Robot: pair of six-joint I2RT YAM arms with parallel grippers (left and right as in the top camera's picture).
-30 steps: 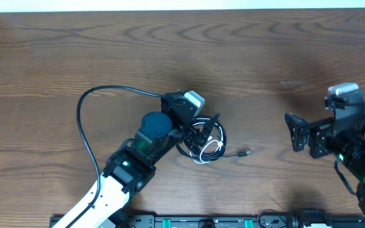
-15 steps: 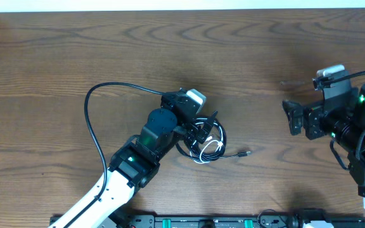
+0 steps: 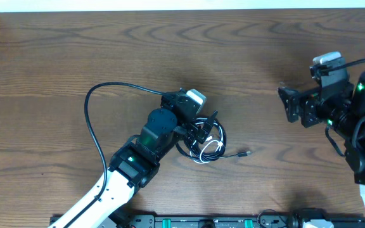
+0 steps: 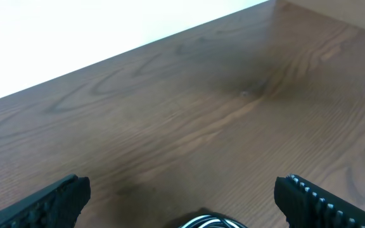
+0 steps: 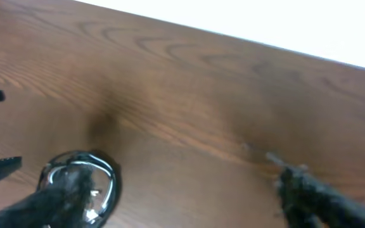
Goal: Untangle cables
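Overhead view of a dark brown wood-grain worktop (image 3: 75, 50) with two robot arms. A small tangle of cables (image 3: 211, 147), thin black cords wound in a loose coil with a thin white one among them, lies near the middle of the worktop, somewhat closer to the edge where the arms are mounted than to the far edge. One black cord runs out of the coil toward the right edge and ends in a small plug (image 3: 247, 152) lying flat on the wood. The left arm reaches in from the near left corner, and the left gripper (image 3: 203, 130) sits over the coil's left side with its jaws spread wide. In the left wrist view its two black fingers (image 4: 56, 201) stand far apart at the lower corners, with only the top of the coil showing low between them and no cord visibly pinched. A thicker black wire (image 3: 87, 126) fixed to the left arm loops out toward the left edge. The right arm is near the right edge, well apart from the cables, and the right gripper (image 3: 285, 104) points toward the left edge. The right wrist view is blurred, yet it shows the fingers spread apart with bare wood between them and the coil farther off, low on the left.
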